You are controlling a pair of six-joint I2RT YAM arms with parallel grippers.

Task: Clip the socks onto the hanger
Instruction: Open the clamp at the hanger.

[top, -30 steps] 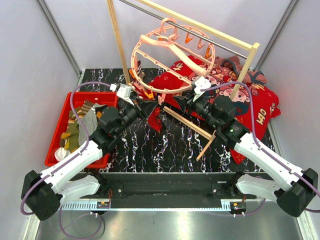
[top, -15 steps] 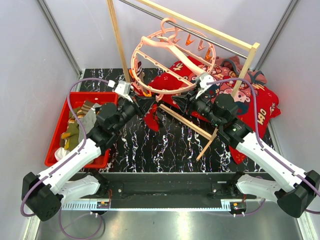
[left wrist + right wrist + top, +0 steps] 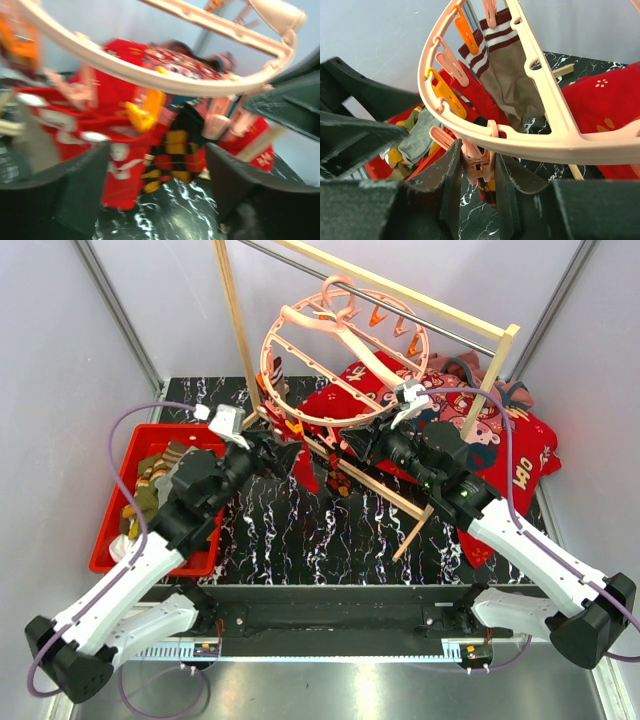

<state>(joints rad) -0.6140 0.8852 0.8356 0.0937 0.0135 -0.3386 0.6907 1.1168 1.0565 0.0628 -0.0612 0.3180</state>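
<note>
Socks sit in several places. A dark argyle sock hangs under the near rim of the hanger, with a red patterned sock just to its left. A brown striped sock is clipped at the far side, and others lie in the red bin at left.

Right gripper: jaws closed on a pale pink clip directly above the argyle sock.

Left gripper: jaws wide apart, holding nothing, facing both hanging socks.

Judgement: the clip is being worked onto the argyle cuff. The right jaws should release squarely while the left steadies the fabric, so the cuff does not slip out.

Only the right wrist view shows the contact with the clip. The left wrist view, though blurred, shows the sock's pattern. Whether the clip bites fabric cannot be told.
</note>
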